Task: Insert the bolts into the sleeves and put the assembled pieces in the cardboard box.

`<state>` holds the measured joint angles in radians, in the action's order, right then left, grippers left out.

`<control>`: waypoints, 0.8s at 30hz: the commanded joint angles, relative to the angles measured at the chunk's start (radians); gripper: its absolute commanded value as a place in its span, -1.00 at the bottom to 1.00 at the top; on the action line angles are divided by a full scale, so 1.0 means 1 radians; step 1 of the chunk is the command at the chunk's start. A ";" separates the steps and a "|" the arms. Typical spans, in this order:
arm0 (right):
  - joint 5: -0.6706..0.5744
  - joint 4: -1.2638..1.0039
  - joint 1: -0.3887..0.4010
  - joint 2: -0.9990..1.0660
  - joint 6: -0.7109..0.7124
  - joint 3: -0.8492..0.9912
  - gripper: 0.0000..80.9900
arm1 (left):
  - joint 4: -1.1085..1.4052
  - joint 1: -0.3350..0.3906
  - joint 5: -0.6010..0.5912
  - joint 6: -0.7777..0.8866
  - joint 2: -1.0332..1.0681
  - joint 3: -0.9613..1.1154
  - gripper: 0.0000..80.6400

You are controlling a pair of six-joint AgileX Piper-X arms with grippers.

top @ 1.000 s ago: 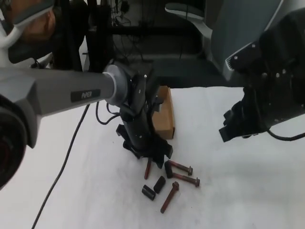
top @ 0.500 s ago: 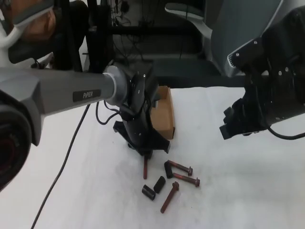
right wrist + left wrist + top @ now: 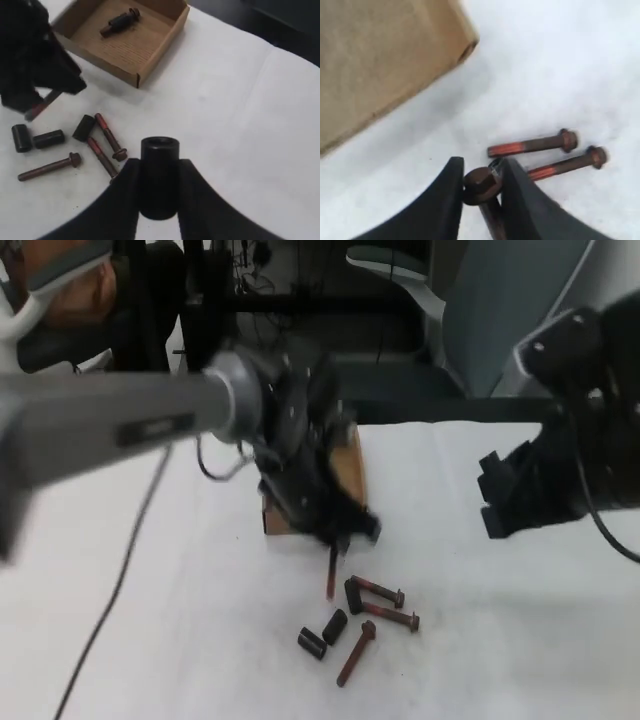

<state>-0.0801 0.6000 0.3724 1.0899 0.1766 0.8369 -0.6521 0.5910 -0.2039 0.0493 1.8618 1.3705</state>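
A bolt is clamped by its head between the fingers of the left gripper. The high view shows its shank hanging down toward the bench, just in front of the cardboard box. Whether the tip touches the bench cannot be told.

The right gripper pinches a black sleeve between its fingers, the sleeve's open end facing the wrist camera. It hangs above the bench, well apart from the other pieces.

The right wrist view looks into the box, where one assembled piece lies on the floor. In the high view the left arm hides the inside of the box.

On the bench near the held bolt lie three loose bolts and three loose sleeves. One sleeve rests against the end of a bolt. The left wrist view shows two of those bolts side by side, with their heads pointing the same way.
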 commanded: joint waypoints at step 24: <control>0.401 -0.958 0.664 0.107 -0.065 -0.388 -0.99 | 1.187 0.130 -0.009 0.055 -0.922 -0.967 -0.95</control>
<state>0.2474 -0.2548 1.0008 1.1382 0.1187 0.4496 0.5093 0.7131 -0.1851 0.1393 0.9522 0.4080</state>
